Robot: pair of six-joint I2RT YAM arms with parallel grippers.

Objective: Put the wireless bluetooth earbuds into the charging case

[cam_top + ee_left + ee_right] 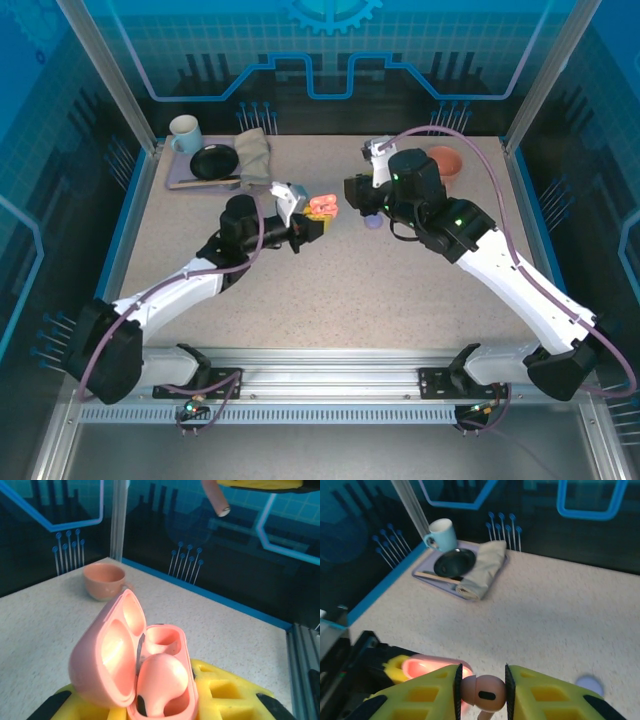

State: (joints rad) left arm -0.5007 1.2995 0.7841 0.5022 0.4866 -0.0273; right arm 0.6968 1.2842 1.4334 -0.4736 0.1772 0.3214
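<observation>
My left arm is held well above the speckled, stone-look counter, stretched from the near-left corner toward the middle. The left jaws are closed on the salmon-pink charging case, a glossy, rounded plastic shell cradled between yellow, waffle-pocketed pads. The case stands open with its lid tipped back, and I can see 2 smooth moulded hollows inside the lid. The seated earbud, a plump matte-pink bulb, fills the near well. The well behind it shows its smooth pink floor.

My right arm reaches in from the near-right corner, its wrist bent toward the case. The right jaws stand narrow, pinching the gripped earbud by its rounded head, stem pointing down. This bud hangs above the case and apart from it.

A small lilac piece lies on the counter just beside the right jaws; it is neither bud nor case. At the back right sits a terracotta cup. At the back left a tray carries a pale mug, a black dish and a folded khaki cloth.
</observation>
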